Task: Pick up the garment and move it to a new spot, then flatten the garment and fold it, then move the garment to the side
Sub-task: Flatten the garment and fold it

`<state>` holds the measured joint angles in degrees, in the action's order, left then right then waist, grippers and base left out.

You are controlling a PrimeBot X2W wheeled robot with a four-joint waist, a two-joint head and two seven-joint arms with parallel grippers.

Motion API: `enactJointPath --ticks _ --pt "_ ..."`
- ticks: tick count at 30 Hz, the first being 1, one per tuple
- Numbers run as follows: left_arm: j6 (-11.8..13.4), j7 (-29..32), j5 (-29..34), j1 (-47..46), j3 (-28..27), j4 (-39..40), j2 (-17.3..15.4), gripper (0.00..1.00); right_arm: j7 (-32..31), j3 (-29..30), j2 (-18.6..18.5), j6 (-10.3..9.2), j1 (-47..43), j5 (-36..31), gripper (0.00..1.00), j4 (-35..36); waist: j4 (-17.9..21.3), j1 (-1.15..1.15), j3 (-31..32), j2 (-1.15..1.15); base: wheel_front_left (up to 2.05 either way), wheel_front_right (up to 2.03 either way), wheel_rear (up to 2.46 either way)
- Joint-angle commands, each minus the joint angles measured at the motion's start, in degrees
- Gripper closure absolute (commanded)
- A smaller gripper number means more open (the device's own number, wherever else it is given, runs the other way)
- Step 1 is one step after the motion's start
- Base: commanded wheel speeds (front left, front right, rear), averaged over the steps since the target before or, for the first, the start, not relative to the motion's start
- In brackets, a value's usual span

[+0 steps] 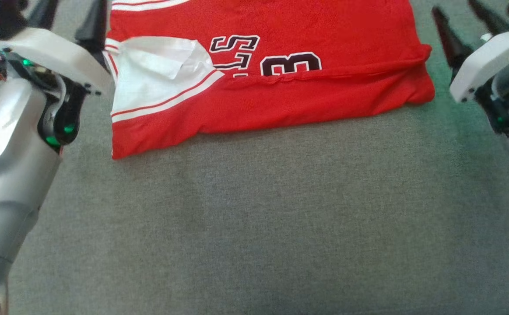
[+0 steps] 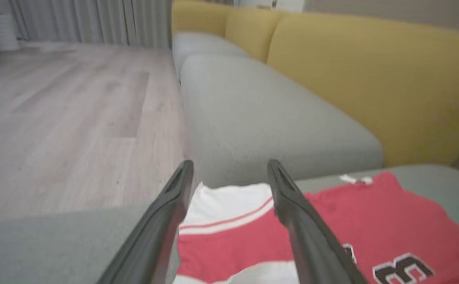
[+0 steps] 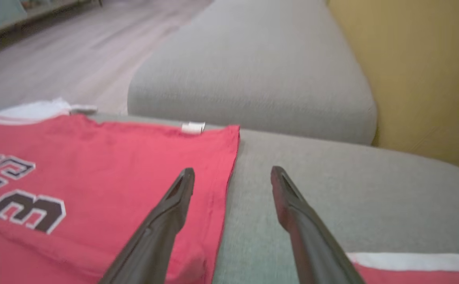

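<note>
You have two red jerseys (image 1: 272,87), one folded in front of you on the grey sofa cushion (image 1: 254,218). The head view's top edge cuts off its far part, and the fold half hides its dark lettering, so you can read only a 3 and bits of letters. Your two grippers flank it, the left gripper (image 2: 230,165) at its white-trimmed end and the right gripper (image 3: 232,170) at its plain red edge, each with two fingers spread apart and gripping nothing. Both wrist views are blurred, but you can tell that neither gripper touches the cloth.
</note>
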<state>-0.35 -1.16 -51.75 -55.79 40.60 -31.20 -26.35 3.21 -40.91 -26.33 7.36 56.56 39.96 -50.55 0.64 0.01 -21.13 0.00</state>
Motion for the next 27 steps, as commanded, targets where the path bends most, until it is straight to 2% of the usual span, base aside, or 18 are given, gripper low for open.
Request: enactJointPath --ticks 1,3,6,9,13,18,22,27 --pt "0.46 -4.22 0.65 -2.30 -3.57 0.46 -1.76 0.00 3.97 1.74 0.63 0.13 0.87 -0.70 0.00 0.57 0.10 -0.01 0.74 0.00 0.00 0.00 0.00" --pt "0.30 -9.25 0.73 -1.63 -4.79 0.31 -0.66 0.00 8.54 4.58 1.75 0.13 1.29 -1.40 0.00 0.05 0.19 -0.01 1.70 0.00 0.00 0.00 0.00" --pt "0.68 -12.92 2.15 0.30 -6.32 2.02 0.16 0.00 11.33 9.62 3.53 0.13 1.13 -2.95 0.00 1.39 0.19 -0.01 3.48 0.00 0.00 0.00 0.00" --pt "2.56 -13.75 5.02 3.62 -9.10 6.24 1.08 0.00 11.73 17.04 5.48 0.13 -0.75 -5.73 0.00 6.51 -0.02 -0.01 5.14 0.00 0.00 0.00 0.00" --pt "6.41 -13.81 13.03 11.42 -15.29 15.41 3.55 0.00 11.76 27.41 9.20 0.13 -7.76 -13.57 0.00 15.94 -0.25 -0.01 7.50 0.00 0.00 0.00 0.00" --pt "7.19 -13.82 19.73 22.82 -19.52 21.83 7.86 0.00 11.77 38.41 18.20 0.13 -18.89 -23.39 0.00 25.56 -0.70 -0.01 10.23 0.00 0.00 0.00 0.00" --pt "5.82 -13.83 22.96 29.86 -21.29 22.28 10.73 0.00 11.78 41.11 22.33 0.13 -27.34 -28.01 0.00 29.95 -0.86 -0.01 11.83 0.00 0.00 0.00 0.00" --pt "4.82 -13.83 25.22 35.59 -23.84 21.31 13.58 0.00 11.78 41.11 23.35 0.13 -34.61 -30.00 0.00 31.79 -0.68 -0.01 13.30 0.00 0.00 0.00 0.00"
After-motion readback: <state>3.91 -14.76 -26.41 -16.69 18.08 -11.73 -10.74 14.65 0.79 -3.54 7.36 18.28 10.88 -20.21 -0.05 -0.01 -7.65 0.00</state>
